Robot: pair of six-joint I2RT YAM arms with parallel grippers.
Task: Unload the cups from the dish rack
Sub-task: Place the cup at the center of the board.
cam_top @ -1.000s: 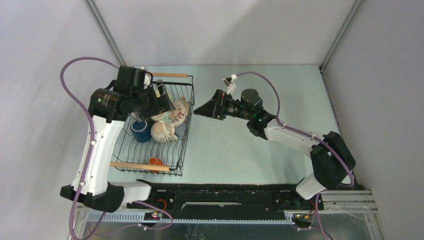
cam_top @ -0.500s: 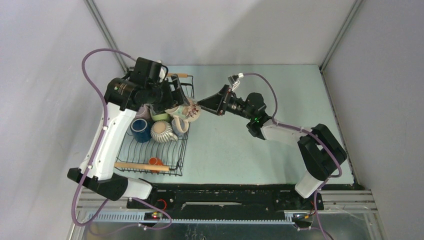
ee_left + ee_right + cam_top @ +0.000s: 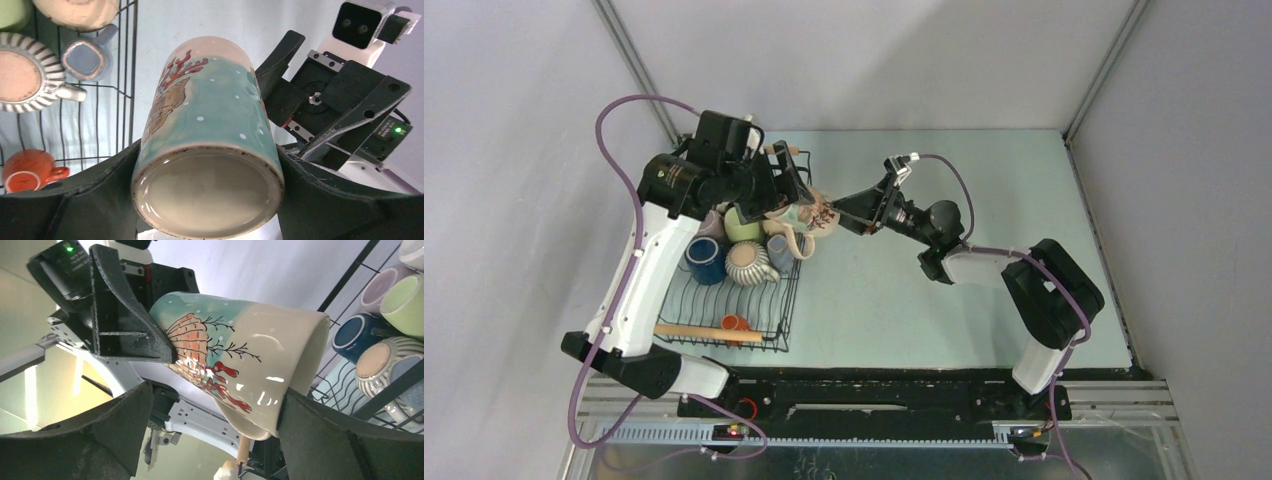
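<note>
Now the painted mug point(image 3: 210, 100) is clamped sideways between the fingers of the left pincer point(image 3: 207, 167), its base turned back toward that wrist and its cream end pointed away. That far end is straddled by the right pincer point(image 3: 215, 392), jaws spread wide, one on each side. The mug is held aloft over the right rim of the rack point(image 3: 790, 290), with other cups point(image 3: 749, 262) seen below and behind the left pincer. The left arm point(image 3: 649, 270) is reared high and bent over the rack; the right arm point(image 3: 984, 265) is stretched high across the table point(image 3: 924, 310) toward it. Whether the right fingers touch the glaze cannot be told, and the handle hangs below the mug.
</note>
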